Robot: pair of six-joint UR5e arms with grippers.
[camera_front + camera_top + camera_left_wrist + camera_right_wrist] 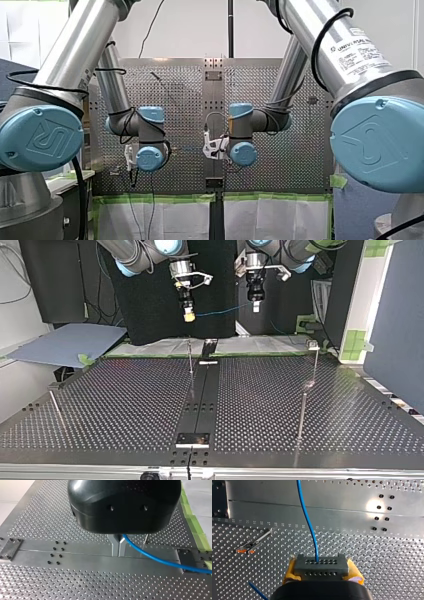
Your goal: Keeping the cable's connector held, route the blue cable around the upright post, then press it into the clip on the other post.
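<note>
- Where the top view shows my right pincer (189,316) and my left pincer (256,307) high over the table (125,405), the cable (223,311) strung between them, it hides the grips.
- The right wrist view shows the right pincer's yellow pads (290,570) clamping the grey connector (321,565), the cable leaving it ahead.
- The left wrist view shows the left pincer's metal fingers (115,545) closed on the cable, which trails off sideways.
- The top view places a post (190,357) under the cable, apart from it.
</note>
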